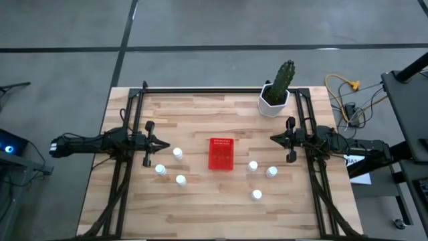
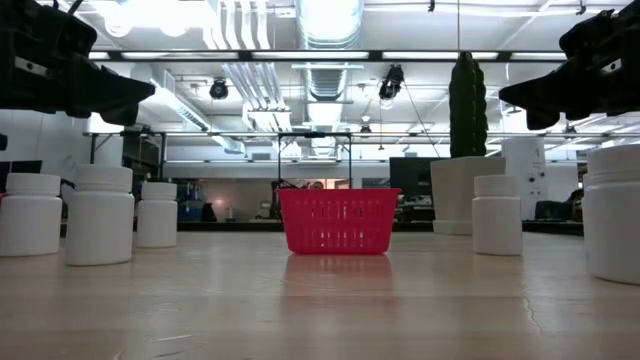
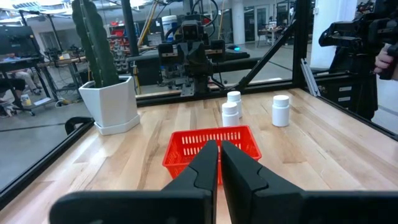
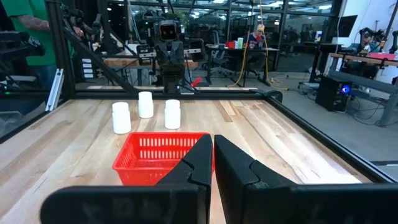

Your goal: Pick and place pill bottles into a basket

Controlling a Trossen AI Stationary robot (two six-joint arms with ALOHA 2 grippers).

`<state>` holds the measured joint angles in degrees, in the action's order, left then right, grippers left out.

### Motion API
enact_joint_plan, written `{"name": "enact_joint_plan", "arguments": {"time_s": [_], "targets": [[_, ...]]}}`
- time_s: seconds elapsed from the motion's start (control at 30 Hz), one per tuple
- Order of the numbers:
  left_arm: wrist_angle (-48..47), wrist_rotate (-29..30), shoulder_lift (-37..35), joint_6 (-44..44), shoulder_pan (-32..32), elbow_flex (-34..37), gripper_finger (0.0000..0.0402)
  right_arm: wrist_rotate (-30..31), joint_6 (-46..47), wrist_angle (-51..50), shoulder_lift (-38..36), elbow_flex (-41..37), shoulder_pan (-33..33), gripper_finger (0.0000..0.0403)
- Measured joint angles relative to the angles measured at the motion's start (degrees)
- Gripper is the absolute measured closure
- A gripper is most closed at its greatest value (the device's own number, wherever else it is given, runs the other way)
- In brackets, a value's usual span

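Left gripper [image 1: 165, 146] hovers at the table's left side, jaws pressed together on nothing; right gripper [image 1: 273, 138] hovers opposite at the right side, jaws likewise pressed together and empty. The red basket [image 1: 221, 153] stands on the wooden table [image 1: 200, 207] between the two sets of jaws, apart from both and with no bottle in it. Six pill bottles [image 1: 177, 153] stand upright on the table: three near the left jaws, three near the right jaws, none touched

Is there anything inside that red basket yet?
No, the red basket looks empty from above, and all six pill bottles stand on the table around it.
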<state>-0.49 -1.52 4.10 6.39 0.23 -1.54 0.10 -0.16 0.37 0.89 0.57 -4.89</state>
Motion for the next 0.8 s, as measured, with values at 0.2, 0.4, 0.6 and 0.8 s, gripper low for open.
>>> {"name": "enact_joint_plan", "arguments": {"time_s": [0.2, 0.4, 0.6, 0.8], "targets": [[0.00, 0.00, 0.00, 0.00, 0.00, 0.00, 0.0400, 0.00, 0.41, 0.23, -0.01, -0.01, 0.00, 0.0394], [0.00, 0.00, 0.02, 0.00, 0.01, 0.00, 0.0400, 0.02, 0.45, 0.30, -0.01, 0.00, 0.00, 0.0394], [0.00, -0.02, 0.02, 0.00, 0.00, 0.00, 0.0400, 0.02, 0.49, 0.28, -0.01, 0.01, 0.00, 0.0394], [0.02, -0.01, 0.00, 0.01, 0.01, 0.01, 0.0400, 0.02, 0.21, 0.28, -0.01, 0.01, 0.00, 0.0394]]}}
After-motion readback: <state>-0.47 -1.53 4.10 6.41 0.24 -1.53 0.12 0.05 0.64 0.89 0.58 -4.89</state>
